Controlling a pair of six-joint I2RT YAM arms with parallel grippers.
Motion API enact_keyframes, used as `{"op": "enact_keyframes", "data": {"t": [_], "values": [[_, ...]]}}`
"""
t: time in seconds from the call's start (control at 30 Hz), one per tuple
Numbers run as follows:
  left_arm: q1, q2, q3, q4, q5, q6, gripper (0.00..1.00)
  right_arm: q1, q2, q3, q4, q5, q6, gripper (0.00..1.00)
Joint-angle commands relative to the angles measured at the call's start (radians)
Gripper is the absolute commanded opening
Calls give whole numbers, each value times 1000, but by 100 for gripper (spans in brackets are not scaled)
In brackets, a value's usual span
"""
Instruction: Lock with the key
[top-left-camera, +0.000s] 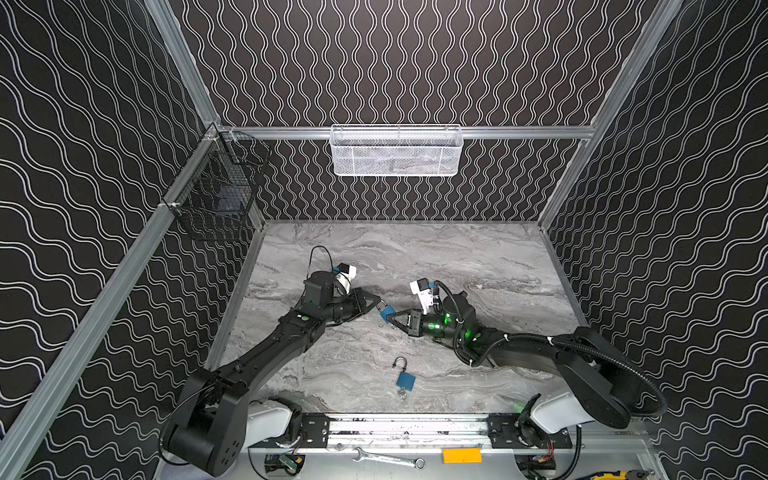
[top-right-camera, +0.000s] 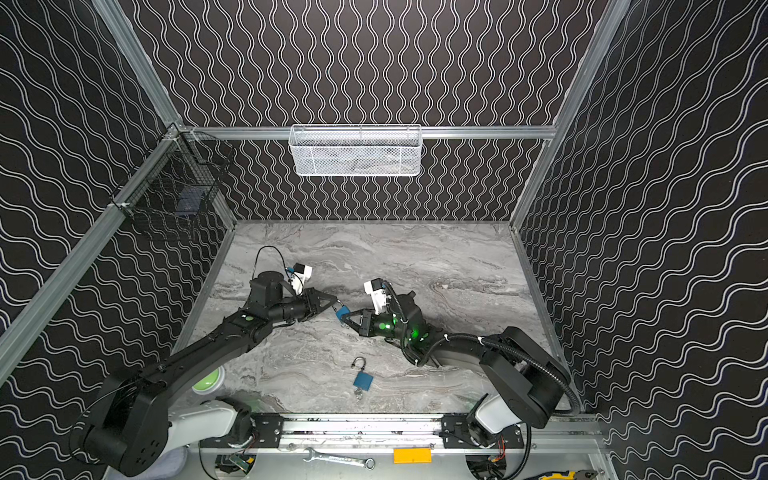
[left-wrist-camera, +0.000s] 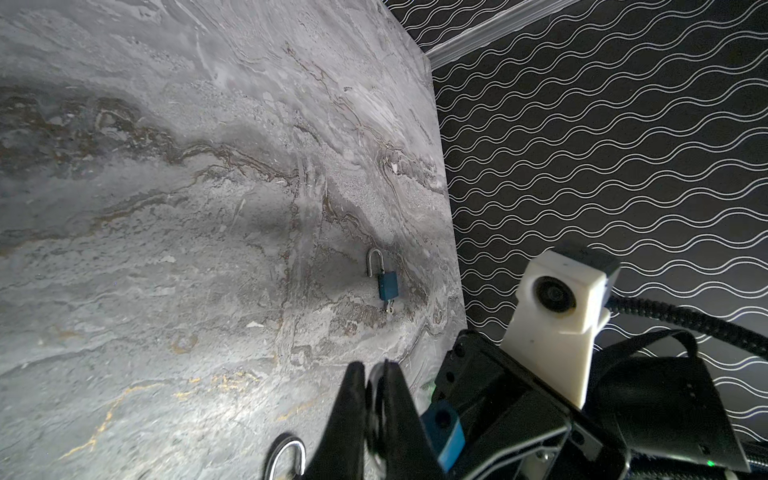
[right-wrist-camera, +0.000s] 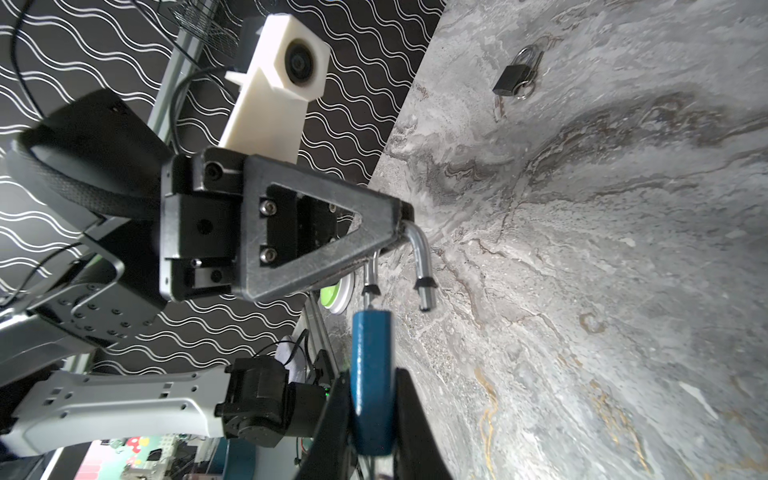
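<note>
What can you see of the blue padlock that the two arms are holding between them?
The held padlock has a blue, metal-looking body and a silver shackle with a black collar on each leg. The shackle is open: one leg enters the body, the other ends free. The right tool clamps the body's broad faces; the left tool is shut on the shackle's bend. It is over the middle of the marble table.
</note>
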Motion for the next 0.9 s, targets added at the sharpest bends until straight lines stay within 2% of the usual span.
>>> {"op": "enact_keyframes", "data": {"t": [0.0,0.43,0.67,0.87], "values": [[-2,-6,-8,88,29,24,10,-5,8,1,41,-19,27,0],[-2,-18,-47,236,66,8,4,-65,49,-12,76,-86,147,0],[-1,-26,-62,308,103,12,2,-119,91,-40,166,-132,267,0],[-2,-14,-88,438,154,-8,1,-131,118,-47,228,-152,312,0]]}}
